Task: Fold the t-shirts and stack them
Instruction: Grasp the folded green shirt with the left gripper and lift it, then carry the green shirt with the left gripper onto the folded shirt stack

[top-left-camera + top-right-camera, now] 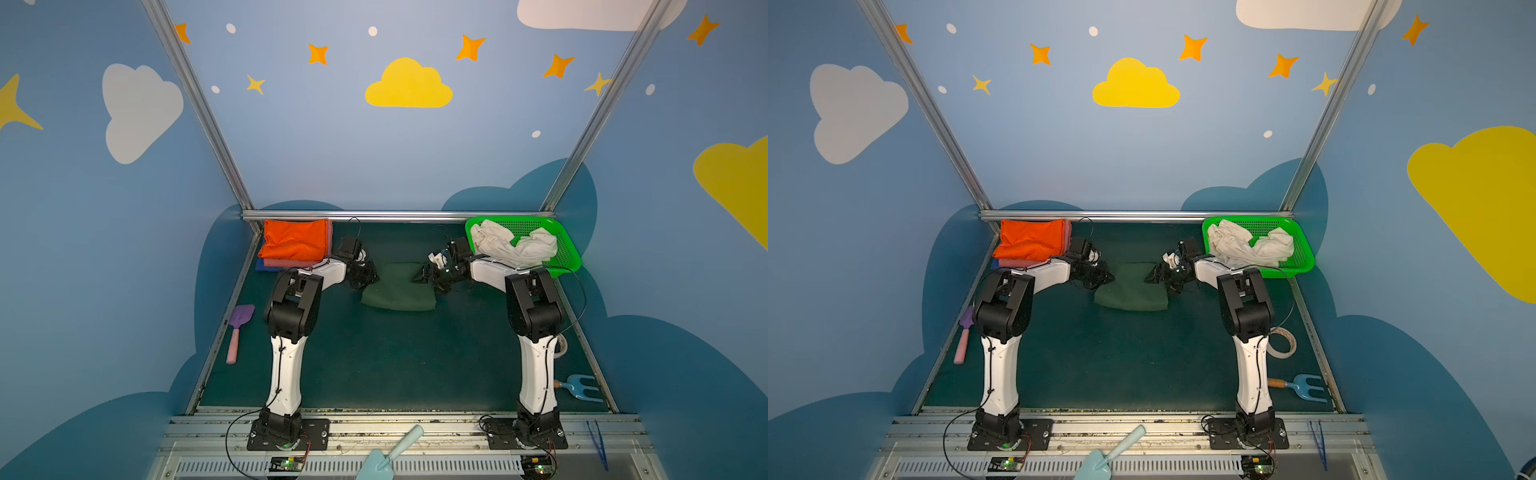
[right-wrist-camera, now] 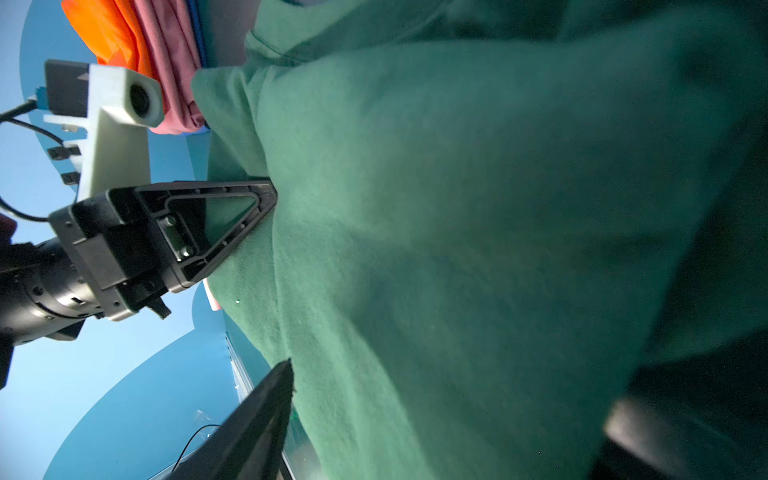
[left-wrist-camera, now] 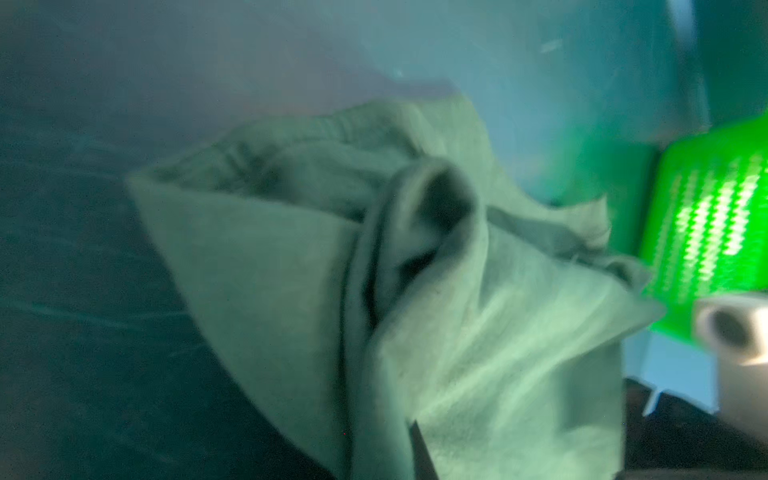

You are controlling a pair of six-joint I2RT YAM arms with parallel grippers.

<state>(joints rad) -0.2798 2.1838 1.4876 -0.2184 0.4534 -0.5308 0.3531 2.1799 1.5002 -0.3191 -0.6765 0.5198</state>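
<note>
Top views: green shirt (image 1: pixel 398 291) lies folded mid-mat between both grippers, long axis left–right; which end is the collar I cannot tell. Left gripper (image 1: pixel 369 277) is clamped on its left edge, and the left wrist view shows cloth bunched up at the fingers. Right gripper (image 1: pixel 420 277) is at the right edge, jaws spread wide with cloth between them, not pinching. Far left corner: a stack with orange shirt (image 1: pixel 295 241) on top, then pink shirt (image 1: pixel 286 263), then blue shirt (image 1: pixel 262 268). The left arm's wrist sits between stack and green shirt. Far right: basket (image 1: pixel 563 251) holding crumpled white shirt (image 1: pixel 511 245). Mat edges: shovel (image 1: pixel 239 328) left, rake (image 1: pixel 582 386) near right, tape roll (image 1: pixel 1292 345) behind right arm.
</note>
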